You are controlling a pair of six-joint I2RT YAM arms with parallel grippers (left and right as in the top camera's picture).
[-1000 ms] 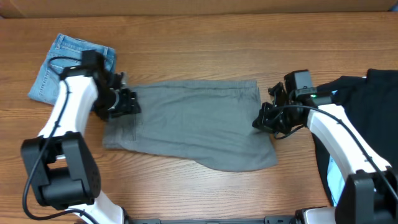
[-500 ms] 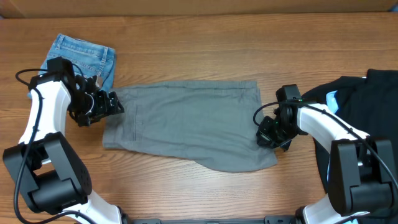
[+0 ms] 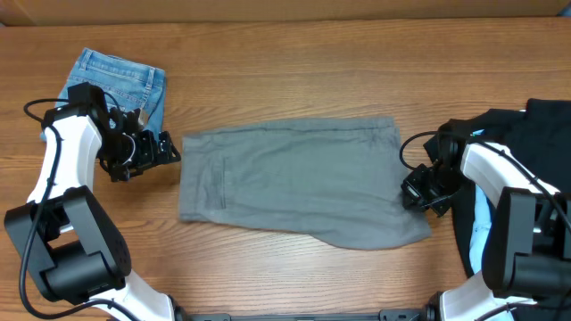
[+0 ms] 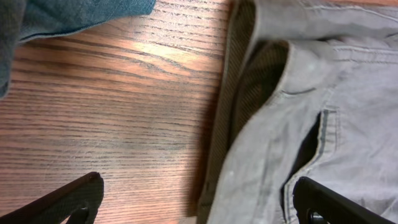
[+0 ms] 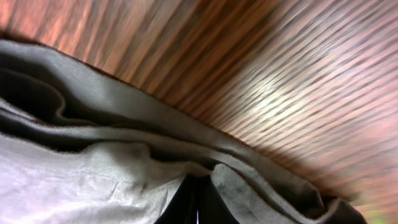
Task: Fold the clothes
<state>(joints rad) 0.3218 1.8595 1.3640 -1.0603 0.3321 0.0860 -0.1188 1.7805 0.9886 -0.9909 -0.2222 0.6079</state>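
The grey shorts [image 3: 294, 183] lie spread flat across the middle of the table. My left gripper [image 3: 167, 149] stands open just left of their waistband, holding nothing. In the left wrist view its fingers [image 4: 78, 198] are far apart, one over bare wood and the other over the grey shorts [image 4: 311, 93] beside a slit pocket. My right gripper [image 3: 416, 191] is shut on the shorts' right edge. Grey fabric [image 5: 74, 174] bunches around the right gripper [image 5: 198, 208] in the right wrist view. Folded light-blue denim shorts [image 3: 116, 89] sit at the back left. Black garments [image 3: 535, 143] lie at the right.
The wooden table [image 3: 285, 71] runs bare behind the shorts. The denim shorts' edge [image 4: 74, 12] shows at the top left of the left wrist view. The black pile lies under and beside my right arm, near the table's right edge.
My left gripper drew back left from the waistband and opened wide. My right gripper, still shut on the fabric, dragged the grey shorts to the right.
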